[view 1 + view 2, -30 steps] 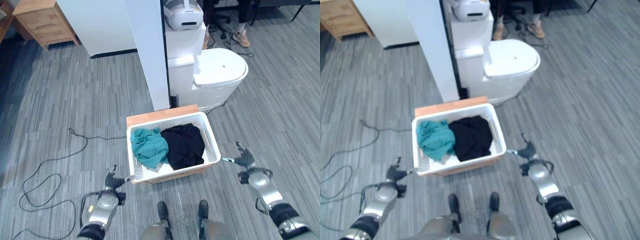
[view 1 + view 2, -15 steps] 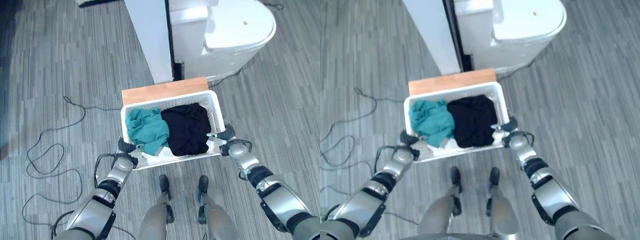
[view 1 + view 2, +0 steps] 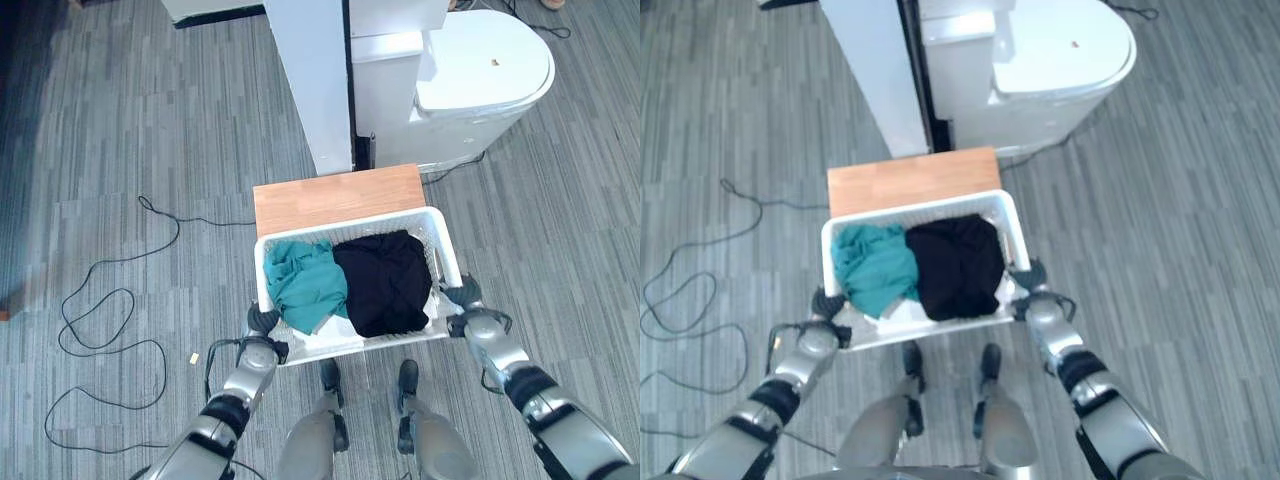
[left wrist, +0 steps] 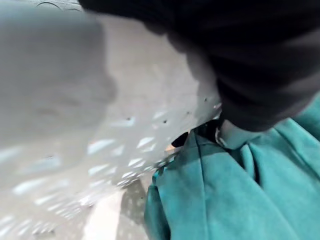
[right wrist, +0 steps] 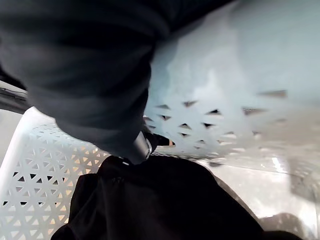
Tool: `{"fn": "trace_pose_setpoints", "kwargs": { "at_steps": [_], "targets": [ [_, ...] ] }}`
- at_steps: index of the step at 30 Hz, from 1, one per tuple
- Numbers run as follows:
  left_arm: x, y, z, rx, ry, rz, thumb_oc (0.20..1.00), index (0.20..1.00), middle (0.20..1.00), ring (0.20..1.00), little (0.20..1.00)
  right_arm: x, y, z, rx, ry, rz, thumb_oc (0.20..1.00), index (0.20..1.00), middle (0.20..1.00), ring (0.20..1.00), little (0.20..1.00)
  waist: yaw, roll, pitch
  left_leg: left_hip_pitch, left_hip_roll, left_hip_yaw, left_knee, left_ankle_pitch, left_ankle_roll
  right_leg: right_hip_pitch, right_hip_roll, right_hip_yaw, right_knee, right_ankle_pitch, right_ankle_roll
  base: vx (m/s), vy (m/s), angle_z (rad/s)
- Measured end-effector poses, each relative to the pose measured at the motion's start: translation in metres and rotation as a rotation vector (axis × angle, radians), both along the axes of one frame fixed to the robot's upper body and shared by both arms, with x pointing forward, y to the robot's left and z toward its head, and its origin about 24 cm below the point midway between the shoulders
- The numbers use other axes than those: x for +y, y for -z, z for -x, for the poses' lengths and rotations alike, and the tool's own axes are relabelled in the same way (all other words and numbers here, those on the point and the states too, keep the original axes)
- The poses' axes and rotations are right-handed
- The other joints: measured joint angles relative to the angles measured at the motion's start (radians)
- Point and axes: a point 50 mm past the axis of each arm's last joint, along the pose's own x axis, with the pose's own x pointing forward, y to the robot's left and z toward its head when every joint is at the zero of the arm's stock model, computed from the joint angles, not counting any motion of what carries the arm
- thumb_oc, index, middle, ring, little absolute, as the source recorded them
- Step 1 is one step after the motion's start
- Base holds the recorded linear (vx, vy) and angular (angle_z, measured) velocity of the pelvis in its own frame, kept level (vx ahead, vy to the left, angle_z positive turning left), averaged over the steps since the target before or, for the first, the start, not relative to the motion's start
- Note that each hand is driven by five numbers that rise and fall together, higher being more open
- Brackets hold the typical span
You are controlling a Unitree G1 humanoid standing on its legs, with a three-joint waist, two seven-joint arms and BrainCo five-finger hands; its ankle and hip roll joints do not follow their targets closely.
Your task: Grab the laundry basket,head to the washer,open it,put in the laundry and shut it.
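At the laundry basket (image 3: pixel 440 225), left hand (image 3: pixel 262 322) and right hand (image 3: pixel 464 298) grip its ends.

**Basket on a wooden stand between both hands**

The laundry basket (image 3: pixel 445 245) sat on a low wooden stand, its top showing beyond the far rim. Inside, one garment (image 3: pixel 303 283) lay left, another garment (image 3: pixel 388 281) right. The left hand (image 3: pixel 262 322) was at the basket's near-left corner, the right hand (image 3: pixel 464 297) at its right rim. A toilet (image 3: pixel 480 75) stood behind, beside a panel (image 3: pixel 308 80).
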Motion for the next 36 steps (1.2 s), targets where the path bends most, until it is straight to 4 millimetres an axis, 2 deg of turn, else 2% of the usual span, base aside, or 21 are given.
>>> {"fn": "trace_pose_setpoints", "kwargs": {
  "at_steps": [5,10,11,13,14,15,18,21,22,23,24,25,26,27,28,29,30,31,32,33,36],
  "targets": [
    [-0.01,-0.008,0.025,-0.063,0.039,0.084,0.2,0.2,0.2,0.2,0.2,-0.017,0.016,0.047,0.013,0.054,-0.073,0.2,0.2,0.2,0.2,0.2,-0.004,-0.005,0.0,0.078,0.0,0.0,0.0,0.0,0.0,0.098,0.003,-0.007,-0.03,0.0,0.0,0.02,-0.095,0.04],
    [-0.017,-0.028,0.025,-0.156,0.134,0.157,0.2,0.2,0.2,0.2,0.2,-0.032,0.011,0.06,-0.008,0.074,-0.1,0.2,0.2,0.2,0.2,0.2,-0.025,-0.014,-0.004,0.109,0.019,-0.017,0.001,0.002,-0.016,0.129,0.018,-0.002,-0.033,0.003,-0.003,0.0,-0.016,-0.04],
    [-0.019,-0.027,0.03,-0.153,0.149,0.168,0.2,0.2,0.2,0.2,0.2,-0.034,0.01,0.065,-0.017,0.068,-0.079,0.2,0.2,0.2,0.2,0.2,-0.033,-0.024,-0.009,0.134,0.015,-0.02,0.001,0.001,-0.017,0.135,0.02,0.018,-0.032,0.003,-0.004,-0.06,0.089,-0.74],
    [-0.015,-0.028,0.039,-0.151,0.16,0.168,0.2,0.2,0.2,0.2,0.2,-0.032,0.006,0.068,-0.031,0.038,-0.069,0.2,0.2,0.2,0.2,0.2,-0.032,-0.053,-0.026,0.151,0.004,-0.097,0.021,0.0,-0.019,0.127,0.019,0.1,-0.029,0.009,-0.008,-0.06,0.108,-0.98],
    [-0.015,-0.027,0.04,-0.149,0.163,0.169,0.2,0.2,0.2,0.2,0.2,-0.034,0.006,0.069,-0.034,0.038,-0.06,0.2,0.2,0.2,0.2,0.2,-0.03,-0.056,-0.03,0.149,0.001,-0.14,0.033,-0.002,-0.022,0.13,0.014,0.117,-0.027,0.012,-0.001,-0.02,0.119,-0.81],
    [-0.02,-0.028,0.039,-0.149,0.19,0.182,0.2,0.2,0.2,0.2,0.2,-0.039,0.005,0.071,-0.034,0.044,-0.052,0.2,0.2,0.2,0.2,0.2,-0.062,-0.056,-0.038,0.164,-0.005,-0.199,0.039,-0.031,-0.048,0.13,0.011,0.164,-0.03,0.032,0.002,0.01,0.154,-0.86],
    [-0.024,-0.032,0.038,-0.16,0.227,0.193,0.2,0.2,0.2,0.2,0.2,-0.046,0.005,0.079,-0.03,0.051,-0.053,0.2,0.2,0.2,0.2,0.2,-0.112,-0.043,-0.057,0.194,0.003,-0.212,0.001,-0.063,-0.073,0.119,0.018,0.205,-0.043,0.05,0.024,-0.04,0.202,-0.73],
    [-0.011,-0.039,0.037,-0.173,0.244,0.139,0.2,0.2,0.2,0.2,0.2,-0.034,0.001,0.079,-0.062,0.046,-0.109,0.2,0.2,0.2,0.2,0.2,-0.133,-0.086,-0.093,0.19,-0.025,-0.045,0.0,-0.1,-0.046,-0.01,0.011,0.368,0.01,0.087,0.059,-0.09,0.101,-1.68],
    [-0.007,-0.042,0.038,-0.183,0.234,0.132,0.2,0.2,0.2,0.2,0.2,-0.026,0.0,0.076,-0.07,0.033,-0.129,0.2,0.2,0.2,0.2,0.2,-0.138,-0.106,-0.095,0.196,-0.031,0.039,0.004,-0.109,-0.043,-0.052,0.026,0.374,0.025,0.129,0.061,-0.08,0.034,-2.24],
    [0.001,-0.042,0.039,-0.185,0.211,0.118,0.2,0.2,0.2,0.2,0.2,-0.019,0.001,0.075,-0.073,0.019,-0.139,0.2,0.2,0.2,0.2,0.2,-0.121,-0.119,-0.096,0.2,-0.03,0.085,0.001,-0.114,-0.039,-0.073,0.025,0.358,0.025,0.144,0.086,-0.02,-0.039,-1.91],
    [0.003,-0.046,0.034,-0.19,0.222,0.105,0.2,0.2,0.2,0.2,0.2,-0.018,0.004,0.08,-0.058,0.017,-0.133,0.2,0.2,0.2,0.2,0.2,-0.143,-0.124,-0.101,0.219,-0.039,0.106,0.009,-0.139,-0.035,-0.083,0.023,0.329,0.0,0.119,0.079,-0.02,-0.076,-1.91],
    [0.003,-0.048,0.038,-0.209,0.209,0.114,0.2,0.2,0.2,0.2,0.2,-0.016,0.007,0.079,-0.044,0.02,-0.138,0.2,0.2,0.2,0.2,0.2,-0.129,-0.121,-0.098,0.237,-0.018,0.219,0.007,-0.144,-0.034,-0.115,-0.009,0.119,0.019,0.057,0.014,0.0,-0.062,-2.15],
    [0.006,-0.047,0.043,-0.209,0.195,0.116,0.2,0.2,0.2,0.2,0.2,-0.013,0.009,0.078,-0.042,0.024,-0.153,0.2,0.2,0.2,0.2,0.2,-0.099,-0.115,-0.097,0.257,-0.003,0.272,0.005,-0.145,-0.032,-0.139,-0.012,-0.01,0.063,0.03,0.005,0.08,-0.102,-2.27],
    [0.007,-0.045,0.042,-0.199,0.195,0.111,0.2,0.2,0.2,0.2,0.2,-0.014,0.01,0.083,-0.036,0.025,-0.153,0.2,0.2,0.2,0.2,0.2,-0.109,-0.099,-0.101,0.261,0.016,0.315,0.023,-0.159,-0.038,-0.142,-0.053,-0.136,0.104,0.027,0.002,0.09,-0.115,-1.75],
    [0.007,-0.046,0.042,-0.202,0.194,0.113,0.2,0.2,0.2,0.2,0.2,-0.015,0.011,0.083,-0.031,0.021,-0.145,0.2,0.2,0.2,0.2,0.2,-0.112,-0.089,-0.1,0.278,0.024,0.346,0.017,-0.165,-0.043,-0.138,-0.068,-0.19,0.134,0.024,-0.002,0.16,-0.175,-1.6],
    [0.005,-0.041,0.047,-0.188,0.174,0.135,0.2,0.2,0.2,0.2,0.2,-0.014,0.012,0.084,-0.025,0.011,-0.14,0.2,0.2,0.2,0.2,0.2,-0.097,-0.073,-0.112,0.307,0.05,0.451,0.019,-0.167,-0.052,-0.125,-0.108,-0.356,0.203,0.0,-0.028,0.18,-0.18,-1.68],
    [0.005,-0.037,0.051,-0.174,0.166,0.14,0.2,0.2,0.2,0.2,0.2,-0.013,0.012,0.084,-0.022,0.002,-0.135,0.2,0.2,0.2,0.2,0.2,-0.075,-0.07,-0.129,0.312,0.052,0.479,0.022,-0.167,-0.052,-0.126,-0.127,-0.424,0.235,-0.011,-0.036,0.26,-0.2,-1.93],
    [0.006,-0.035,0.053,-0.168,0.161,0.139,0.2,0.2,0.2,0.2,0.2,-0.014,0.012,0.088,-0.018,0.0,-0.129,0.2,0.2,0.2,0.2,0.2,-0.074,-0.074,-0.146,0.314,0.052,0.454,0.033,-0.169,-0.053,-0.106,-0.13,-0.398,0.223,0.001,-0.017,0.27,-0.227,-1.34],
    [-0.001,-0.033,0.052,-0.164,0.166,0.16,0.2,0.2,0.2,0.2,0.2,-0.021,0.011,0.09,-0.019,0.001,-0.103,0.2,0.2,0.2,0.2,0.2,-0.09,-0.05,-0.153,0.326,0.073,0.404,0.057,-0.193,-0.088,-0.076,-0.09,-0.344,0.189,0.014,-0.013,0.27,-0.221,-0.95],
    [-0.004,-0.031,0.051,-0.155,0.177,0.168,0.2,0.2,0.2,0.2,0.2,-0.025,0.011,0.091,-0.018,0.016,-0.102,0.2,0.2,0.2,0.2,0.2,-0.089,-0.047,-0.153,0.315,0.087,0.411,0.096,-0.192,-0.085,-0.072,-0.089,-0.321,0.19,0.017,-0.05,0.25,-0.213,-0.64],
    [-0.011,-0.021,0.057,-0.117,0.176,0.191,0.2,0.2,0.2,0.2,0.2,-0.033,0.011,0.093,-0.008,0.013,-0.07,0.2,0.2,0.2,0.2,0.2,-0.096,-0.042,-0.154,0.271,0.175,0.335,0.398,-0.199,-0.077,-0.013,-0.031,-0.207,0.147,-0.004,-0.078,0.19,-0.17,-1.11]
  ]
}}
